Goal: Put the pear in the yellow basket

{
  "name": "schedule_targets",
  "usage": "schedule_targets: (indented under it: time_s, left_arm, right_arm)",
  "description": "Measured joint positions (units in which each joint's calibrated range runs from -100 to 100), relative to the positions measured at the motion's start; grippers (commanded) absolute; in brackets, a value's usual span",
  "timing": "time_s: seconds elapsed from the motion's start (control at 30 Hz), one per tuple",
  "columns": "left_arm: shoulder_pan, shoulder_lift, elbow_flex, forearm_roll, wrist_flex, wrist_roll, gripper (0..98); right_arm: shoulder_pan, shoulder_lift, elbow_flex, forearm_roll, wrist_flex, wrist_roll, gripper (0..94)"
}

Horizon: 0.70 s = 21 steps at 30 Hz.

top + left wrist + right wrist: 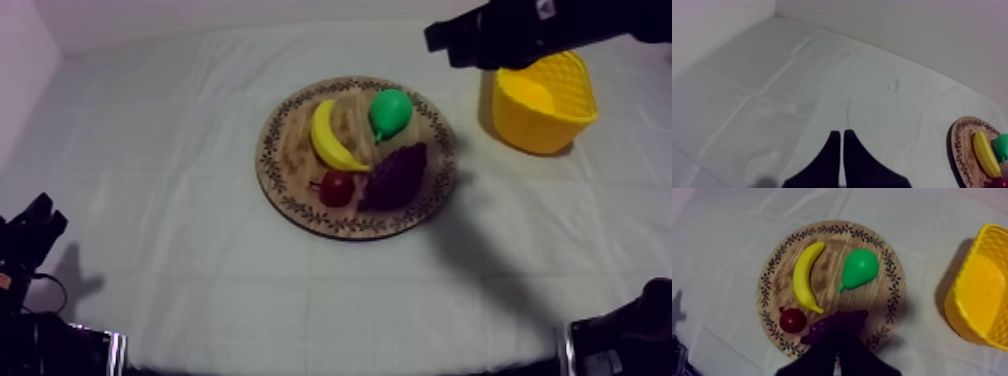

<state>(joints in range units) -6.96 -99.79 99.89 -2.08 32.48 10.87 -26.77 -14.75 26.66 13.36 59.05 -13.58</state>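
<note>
Left jaws lie pressed together in a narrow wedge, holding nothing, low at the left edge of the surface (150, 250) and well apart from the wooden board (285, 195). Across that board, the banana (333, 138) curves along the left half and the small red fruit (336, 187) sits just beside its near tip. The grapes (397, 175) lie at the front right. The pear (390, 112) rests at the back right, on the side facing the yellow basket (543, 110). The pear's long axis runs on a slant, fat end toward the rim and the basket, narrow stem end pointing in toward the board's middle. The basket stands upright to the right of the board, apart from it. The right arm (500, 35) reaches in at the upper right, above the basket's back rim, so it is clearly the nearer one. Its jaws look closed into a wedge with nothing between them. They hover over the grapes, and the pear lies ahead of them, a little to the basket side. I judge they must open wide and go forward past the grapes, which sit just beside the pear and could be nudged
</note>
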Motion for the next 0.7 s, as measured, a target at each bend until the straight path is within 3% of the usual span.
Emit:
schedule_targets:
  time_s: [0.7]
  left_arm:
    - [0.0, 0.0, 0.0, 0.0, 0.0, 0.0, 0.1]
  right_arm:
    - [-0.2, 16.4, 1.7, 0.5, -6.2, -2.4, 2.4]
